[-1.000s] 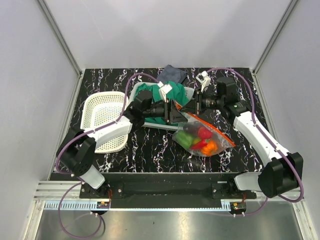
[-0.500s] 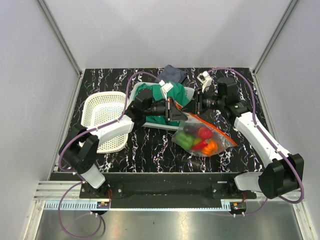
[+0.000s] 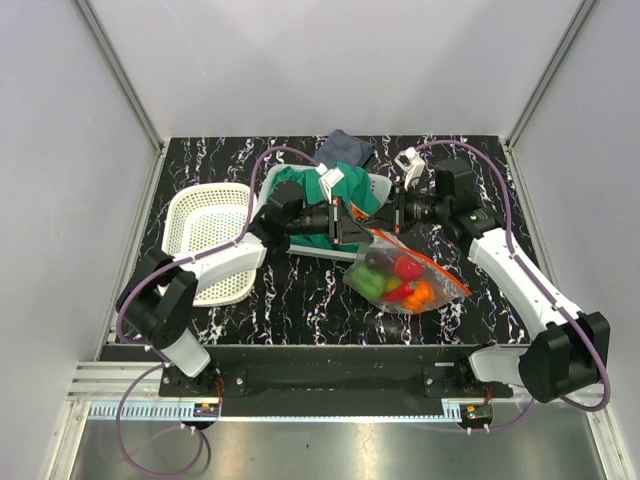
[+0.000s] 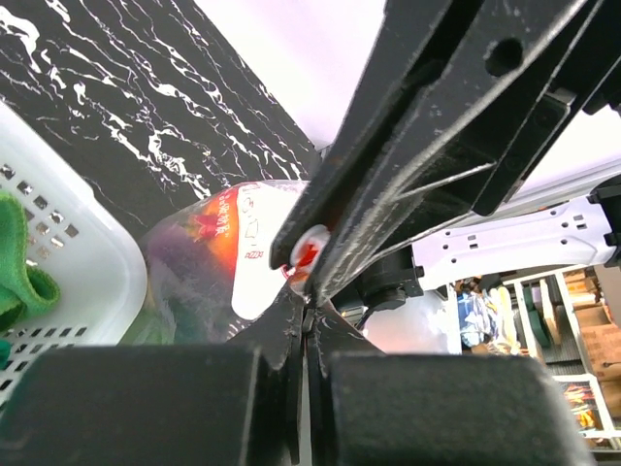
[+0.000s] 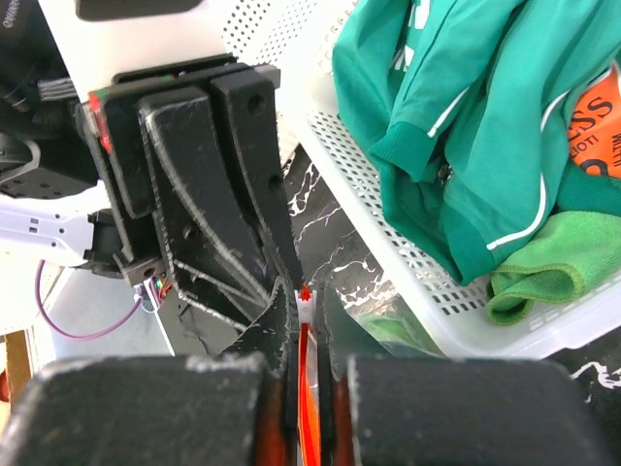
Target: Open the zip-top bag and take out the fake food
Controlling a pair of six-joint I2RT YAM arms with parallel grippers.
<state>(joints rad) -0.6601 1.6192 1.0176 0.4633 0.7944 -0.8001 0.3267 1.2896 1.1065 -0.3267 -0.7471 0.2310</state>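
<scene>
Marbled table (image 3: 300,300): left gripper (image 3: 354,223), right gripper (image 3: 384,216) hide zip-top bag (image 3: 443,280) mouth (both clamped).

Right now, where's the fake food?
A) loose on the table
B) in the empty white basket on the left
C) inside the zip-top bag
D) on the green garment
C: the coloured fake food shows bunched inside the clear zip-top bag.

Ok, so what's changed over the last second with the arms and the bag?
The right gripper has barely moved relative to the left gripper, so the gap between them at the mouth of the zip-top bag is about the same. The left gripper has closed, so both grippers are now pinched on the bag's top. The fake food is still inside, and the white basket hasn't moved.
</scene>
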